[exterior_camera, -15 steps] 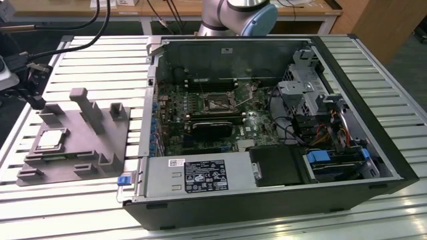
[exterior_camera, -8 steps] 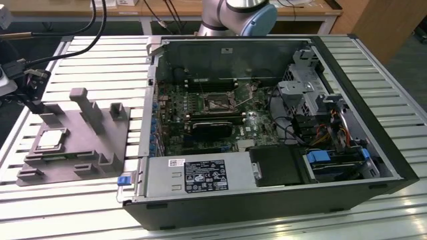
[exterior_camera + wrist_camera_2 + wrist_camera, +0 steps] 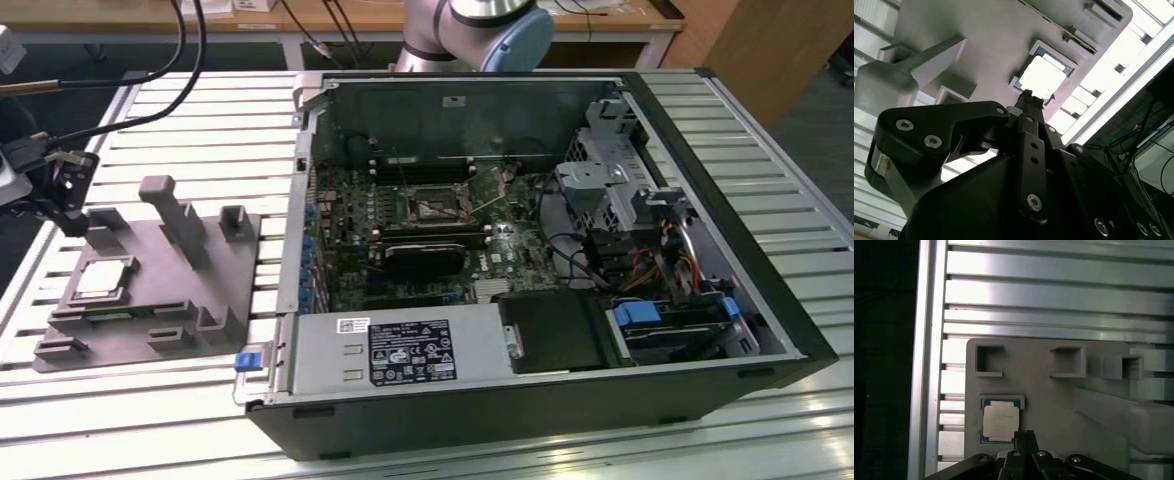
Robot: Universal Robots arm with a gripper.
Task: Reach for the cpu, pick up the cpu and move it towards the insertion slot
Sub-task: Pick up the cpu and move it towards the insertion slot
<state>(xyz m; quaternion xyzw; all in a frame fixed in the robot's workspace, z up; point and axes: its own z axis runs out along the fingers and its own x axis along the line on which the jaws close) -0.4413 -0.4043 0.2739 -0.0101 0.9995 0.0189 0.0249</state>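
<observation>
My pincer (image 3: 1026,436) hangs empty, tips pinched together, near the cpu (image 3: 1000,422) in its tray (image 3: 1044,390). It looks light, stiff and fragile, so I'd take its edges.

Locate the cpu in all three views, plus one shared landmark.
Exterior view: cpu lies in the grey tray, exterior view's left, outside the computer case.
Second wrist view: cpu, bright square just beyond the gripper.
First wrist view: cpu in its tray recess, near the gripper.
Shared landmark: the grey tray around it.
</observation>
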